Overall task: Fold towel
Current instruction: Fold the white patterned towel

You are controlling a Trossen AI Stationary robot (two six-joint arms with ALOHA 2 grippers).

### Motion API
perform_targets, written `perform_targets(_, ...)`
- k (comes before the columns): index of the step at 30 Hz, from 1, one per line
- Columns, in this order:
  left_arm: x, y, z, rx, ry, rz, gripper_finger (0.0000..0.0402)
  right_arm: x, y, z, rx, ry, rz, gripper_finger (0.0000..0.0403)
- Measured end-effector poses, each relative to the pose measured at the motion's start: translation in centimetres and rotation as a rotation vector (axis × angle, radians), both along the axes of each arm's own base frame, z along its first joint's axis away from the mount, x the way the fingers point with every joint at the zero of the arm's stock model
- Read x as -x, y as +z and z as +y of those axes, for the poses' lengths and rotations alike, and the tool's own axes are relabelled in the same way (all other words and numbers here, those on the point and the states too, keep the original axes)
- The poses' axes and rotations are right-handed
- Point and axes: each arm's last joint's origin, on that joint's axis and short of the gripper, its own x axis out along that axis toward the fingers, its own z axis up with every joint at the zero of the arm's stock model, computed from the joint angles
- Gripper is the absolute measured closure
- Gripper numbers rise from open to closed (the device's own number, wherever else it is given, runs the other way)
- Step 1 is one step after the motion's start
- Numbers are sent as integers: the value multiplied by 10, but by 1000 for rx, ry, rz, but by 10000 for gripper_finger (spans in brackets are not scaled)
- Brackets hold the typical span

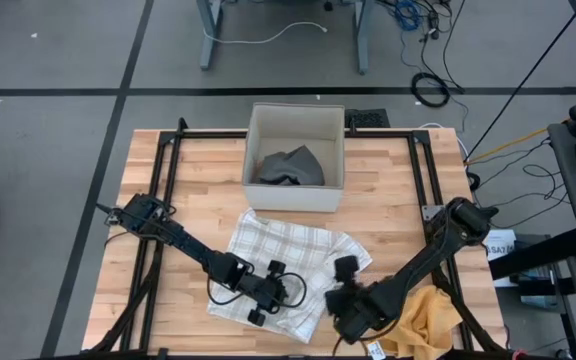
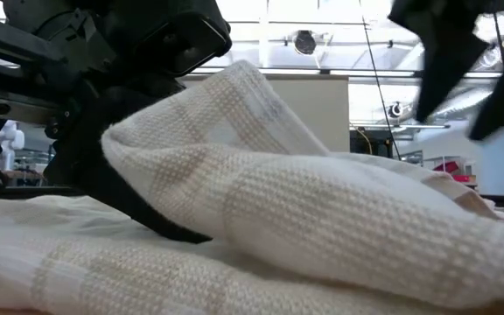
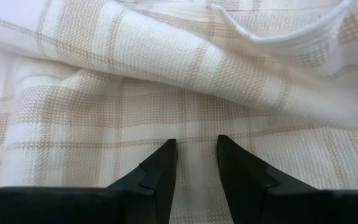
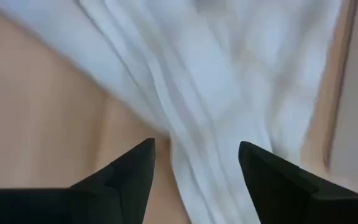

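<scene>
From overhead I see the towel [image 1: 290,262], a cream plaid cloth, lying crumpled on the wooden surface [image 1: 178,310] just at 6 o'clock of the white bin [image 1: 295,158], its near edge bunched and partly doubled over.

My left arm reaches in low from 9 o'clock, stretched long across the boards with the wrist flat, and the left gripper [image 1: 268,292] sits on the towel's near-middle part. In its wrist view the two dark fingers [image 3: 160,171] stand a little apart with plaid weave showing in the gap; I cannot tell whether they pinch the fabric or merely rest on it.

My right arm comes in from 3 o'clock, elbow high near the frame's corner, forearm slanting down toward 7 o'clock. The right gripper [image 1: 346,285] hangs at the towel's near-right edge, released, its fingers spread wide in the wrist view with a gathered ridge of cloth below them and bare wood either side.

A yellow cloth [image 1: 430,318] lies beside the right arm at 5 o'clock of the towel. A grey cloth [image 1: 290,166] sits inside the bin.
</scene>
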Motion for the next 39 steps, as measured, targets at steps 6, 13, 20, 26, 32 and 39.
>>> perform_targets(6,0,0,0,-5,-2,0,278,24,-27,-2,37,-45,88,195)
perform_targets(13,0,-1,0,-11,-4,-1,278,37,-59,-17,42,-112,117,195)
perform_targets(20,1,-1,0,-13,-4,-1,278,40,-77,-36,55,-177,68,195)
perform_targets(26,1,-1,0,-15,-5,-2,278,37,-79,-43,151,-164,22,213)
perform_targets(32,1,-1,-1,-8,-13,-6,278,32,-81,-48,155,-162,24,319)
perform_targets(39,3,1,-9,16,-29,0,278,34,-72,-42,140,-147,126,394)
